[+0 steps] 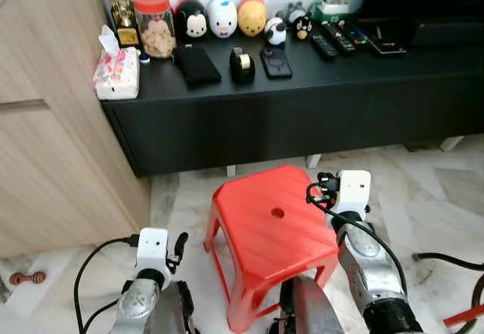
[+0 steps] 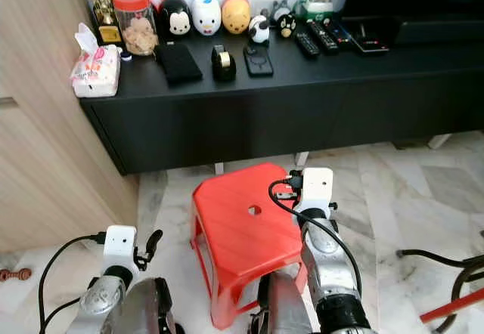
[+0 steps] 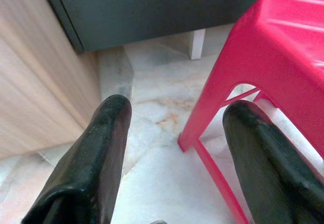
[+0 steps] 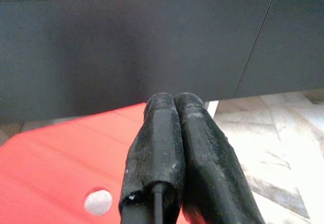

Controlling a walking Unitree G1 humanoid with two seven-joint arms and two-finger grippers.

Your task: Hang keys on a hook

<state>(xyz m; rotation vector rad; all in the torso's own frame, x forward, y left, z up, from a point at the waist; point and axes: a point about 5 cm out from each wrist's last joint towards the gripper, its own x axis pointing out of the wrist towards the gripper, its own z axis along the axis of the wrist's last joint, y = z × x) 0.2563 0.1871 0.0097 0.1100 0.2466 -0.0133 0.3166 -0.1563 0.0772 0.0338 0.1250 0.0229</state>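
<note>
Keys nowhere apparent; right tool (image 4: 174,107) pressed closed above red stool (image 1: 265,228), left tool (image 3: 174,133) spread.

Keys cannot be made out; thin dark strip (image 4: 158,203) between the closed right fingers (image 4: 202,148).

You are in a home living room: a long black TV console (image 1: 302,100) spans 12 o'clock, carrying remote controls (image 1: 333,41), cartoon plush toys (image 1: 221,17), a snack jar (image 1: 154,23) and a tissue pack (image 1: 117,73). A red plastic stool (image 1: 272,232) stands on marble floor tiles (image 1: 423,198), with a wooden cabinet (image 1: 53,122) at 10 o'clock.
</note>
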